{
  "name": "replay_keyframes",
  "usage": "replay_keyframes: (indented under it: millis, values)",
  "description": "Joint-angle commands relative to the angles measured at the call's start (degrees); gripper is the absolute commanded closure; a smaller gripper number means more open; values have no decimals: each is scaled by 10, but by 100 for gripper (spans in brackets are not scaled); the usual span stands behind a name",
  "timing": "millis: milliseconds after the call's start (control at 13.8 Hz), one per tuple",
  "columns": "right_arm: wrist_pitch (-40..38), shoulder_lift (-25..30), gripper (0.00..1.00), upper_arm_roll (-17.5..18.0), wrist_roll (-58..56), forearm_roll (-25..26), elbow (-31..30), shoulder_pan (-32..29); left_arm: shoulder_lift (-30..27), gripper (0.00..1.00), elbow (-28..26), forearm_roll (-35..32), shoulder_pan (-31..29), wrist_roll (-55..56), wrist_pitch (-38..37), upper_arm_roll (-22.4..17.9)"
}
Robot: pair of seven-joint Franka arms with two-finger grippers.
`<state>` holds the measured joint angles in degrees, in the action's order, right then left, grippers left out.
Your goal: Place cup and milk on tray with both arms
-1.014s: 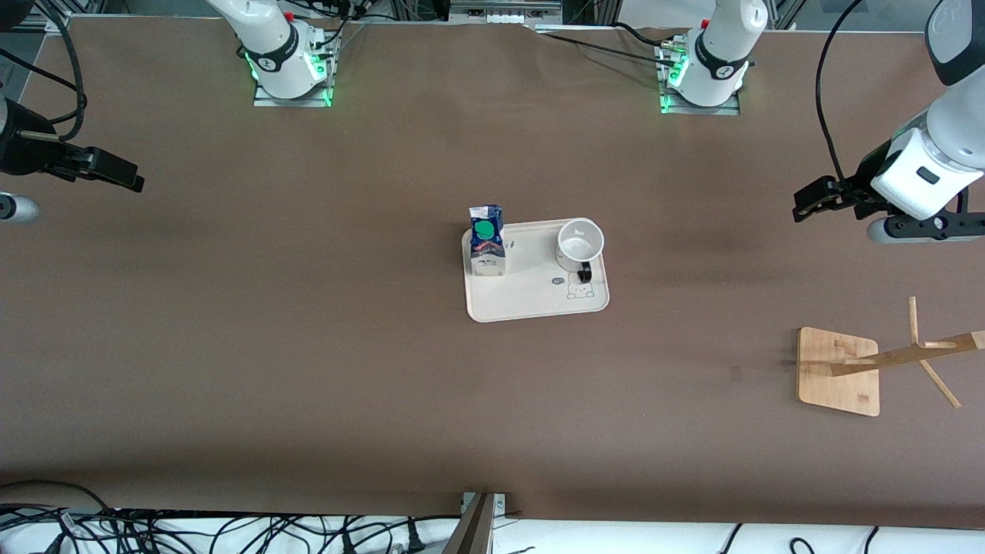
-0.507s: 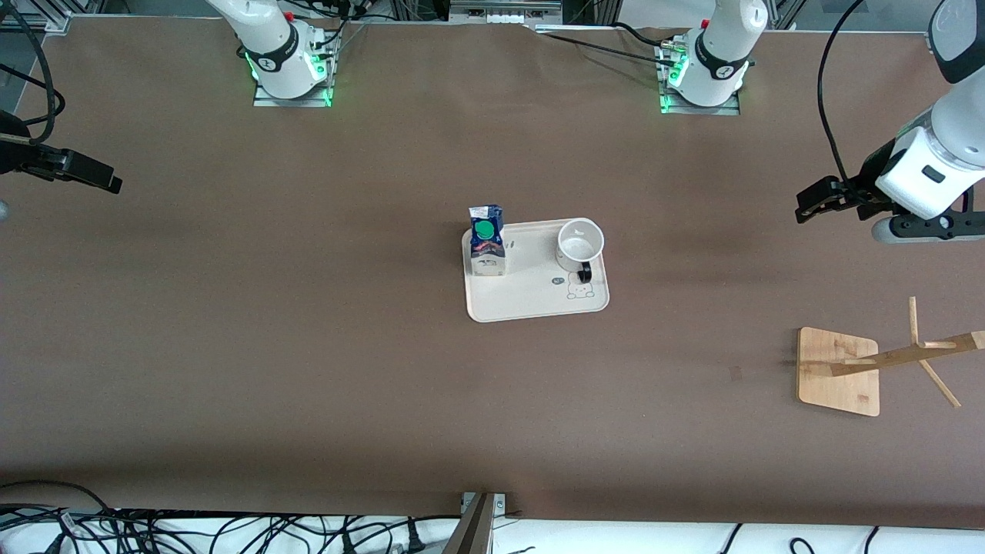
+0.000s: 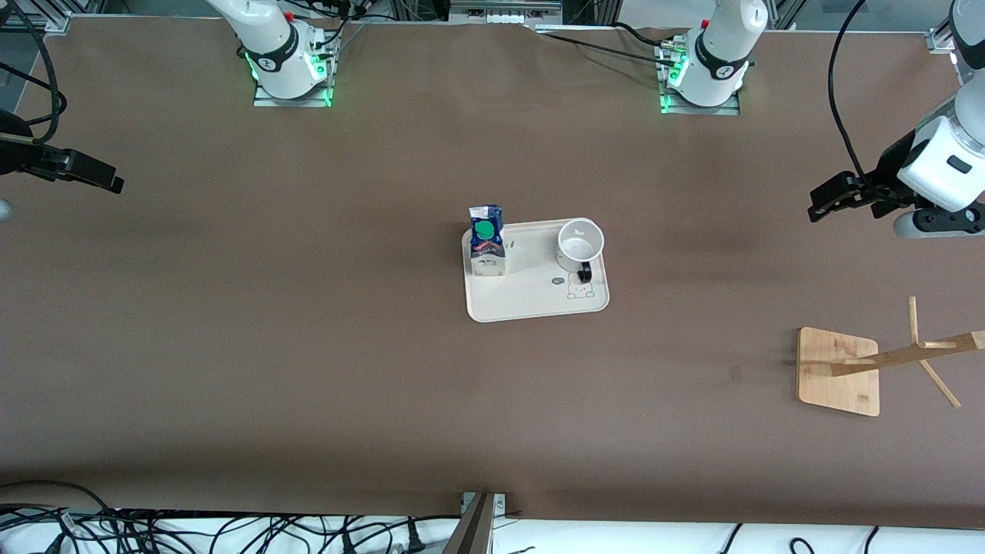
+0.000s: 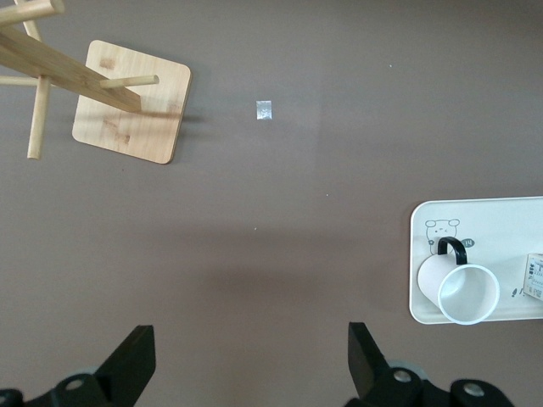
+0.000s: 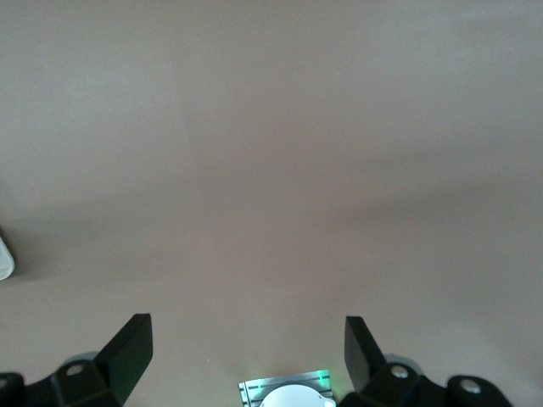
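Front view: the tray (image 3: 536,292) lies mid-table with the milk (image 3: 487,240) standing upright at its end toward the right arm, and the cup (image 3: 580,244) upright at its end toward the left arm, handle turned to the front camera. Both sit on the tray's half farther from the camera, apart from each other, so each arm could set its item down on its own side without crossing. The task looks done. The left gripper (image 3: 829,199) hangs over bare table at the left arm's end, well apart from the tray; the right gripper (image 3: 88,171) hangs over bare table at the right arm's end. Both look parked clear of the load. A wooden stand (image 3: 839,372) sits nearer the camera, toward the left arm's end.

Left wrist view: the left gripper (image 4: 250,366) has its fingers (image 4: 131,363) spread wide with nothing between them. The cup (image 4: 458,288) stands on the tray (image 4: 479,220) by the bunny drawing; a corner of the milk (image 4: 534,275) shows at the frame's edge. The stand (image 4: 131,102) and a small tape mark (image 4: 264,110) are also seen.

Right wrist view: the right gripper (image 5: 246,356) is likewise wide open and empty, over bare table (image 5: 271,153); only a corner of the tray shows at the left edge.
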<state>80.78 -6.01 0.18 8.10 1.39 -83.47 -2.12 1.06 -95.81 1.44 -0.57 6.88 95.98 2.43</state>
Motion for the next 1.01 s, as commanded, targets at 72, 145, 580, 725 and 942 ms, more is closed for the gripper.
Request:
replay_keyframes:
  millis: [72, 145, 580, 725, 942]
  values:
    - [7, -1, 0, 1, -75, 24, -3, -5, 3, 0, 10, 1, -1, 0, -12, 2]
    - [8, -1, 0, 1, -86, 24, -3, -6, 3, 0, 10, 1, -1, 0, -12, 2]
    - [7, -1, 0, 4, -87, 20, -3, -1, 3, 0, 11, 1, -1, 1, -9, 2]
    - [7, -1, 0, 4, -89, 19, -3, -2, 3, 0, 11, 1, -1, 1, -9, 2]
    - [7, -1, 0, 4, -90, 19, -3, -2, 3, 0, 10, 1, -1, 1, -9, 2]
